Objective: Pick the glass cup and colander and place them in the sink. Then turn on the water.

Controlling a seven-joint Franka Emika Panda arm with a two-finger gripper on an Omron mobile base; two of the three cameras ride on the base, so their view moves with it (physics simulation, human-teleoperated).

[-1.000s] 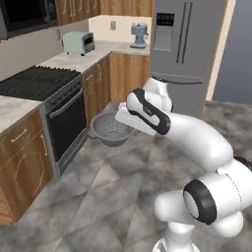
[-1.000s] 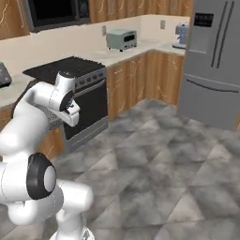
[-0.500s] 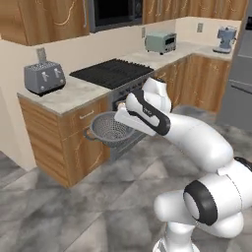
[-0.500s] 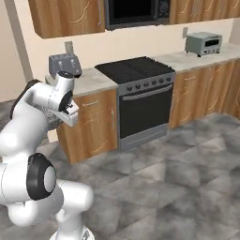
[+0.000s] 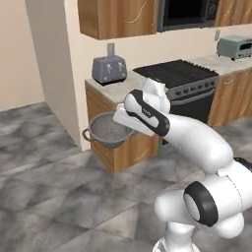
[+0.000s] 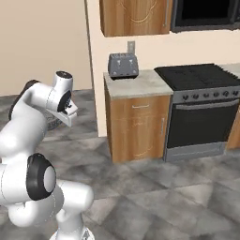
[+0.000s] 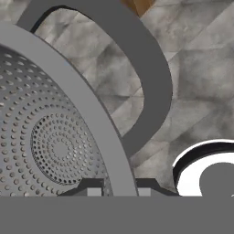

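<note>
While the arm reaches out to the left of the base, the colander point(image 5: 109, 129) hangs in the air in front of a wooden base cabinet point(image 5: 123, 138), well above the grey stone floor point(image 5: 54, 187), with its rim roughly level and its perforated bowl hanging below. In the left base view the gripper point(image 5: 124, 119) meets the colander at the right side of the rim, and one small loop handle sticks out on the far left side. From the hand view the gripper point(image 7: 119, 189) has its two dark fingertips point(image 7: 93, 188) set on either side of the colander's point(image 7: 50, 141) rim, one inside the bowl and one outside, pinching the thin wall between them; the other loop handle arcs away just beyond the rim, over the floor. On the counter point(image 6: 136, 82) above the cabinet stands a grey toaster point(image 6: 123, 64), next to a black stove point(image 6: 204, 77) with an oven door below. In the right base view the arm's wrist covers most of the colander, of which a small edge shows behind it near the floor.
</note>
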